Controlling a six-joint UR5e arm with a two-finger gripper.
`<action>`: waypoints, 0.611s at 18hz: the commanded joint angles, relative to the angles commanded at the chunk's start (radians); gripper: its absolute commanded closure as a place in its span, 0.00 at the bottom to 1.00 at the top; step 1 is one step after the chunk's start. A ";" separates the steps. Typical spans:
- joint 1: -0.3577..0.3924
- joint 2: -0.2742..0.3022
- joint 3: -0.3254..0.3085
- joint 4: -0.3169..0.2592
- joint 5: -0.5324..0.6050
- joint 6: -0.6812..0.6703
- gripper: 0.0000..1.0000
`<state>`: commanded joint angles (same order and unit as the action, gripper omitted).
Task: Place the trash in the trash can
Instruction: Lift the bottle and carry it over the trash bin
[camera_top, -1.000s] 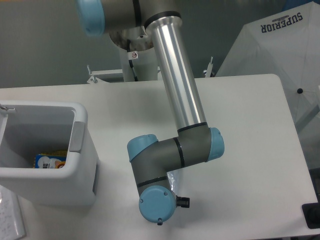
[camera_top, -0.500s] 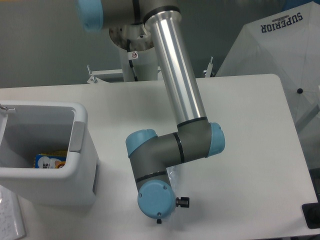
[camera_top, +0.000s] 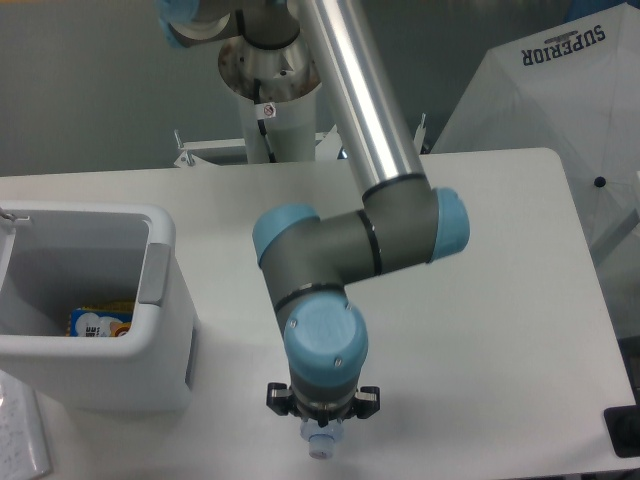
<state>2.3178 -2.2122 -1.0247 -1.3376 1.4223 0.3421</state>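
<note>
**Holding something pale at the near edge of the worktop**

Looking nearest first, you see the claw (camera_top: 322, 432) pointing down under the blue wrist cap (camera_top: 326, 340), close to the front edge of the white worktop (camera_top: 500, 300). A small pale round thing (camera_top: 322, 445) shows just below the claw, likely the bottle's cap seen end-on; the rest of the bottle is hidden by the wrist. The claw is pinching it, lifted above the worktop; the black fingers show on both sides from this view.

Left of the arm, well apart from the claw, your trash can (camera_top: 160, 300) stands on the worktop, white, thick-rimmed, with a grey handle (camera_top: 154, 272) on its right side. Inside, at the bottom, lies a yellow-and-blue printed packet (camera_top: 100, 321).

Further back, the grey elbow (camera_top: 345, 250) with blue end caps joins the silver tube (camera_top: 365, 90) rising toward the base mount (camera_top: 270, 75) behind the worktop. At far right, a white umbrella (camera_top: 540, 90) printed SUPERIOR stands beyond the worktop edge.
</note>
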 joint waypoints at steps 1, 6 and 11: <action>0.005 0.023 0.000 0.006 -0.038 0.000 0.48; 0.044 0.124 0.000 0.095 -0.316 0.000 0.48; 0.061 0.187 0.000 0.208 -0.509 0.000 0.48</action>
<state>2.3792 -2.0249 -1.0247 -1.1292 0.9130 0.3421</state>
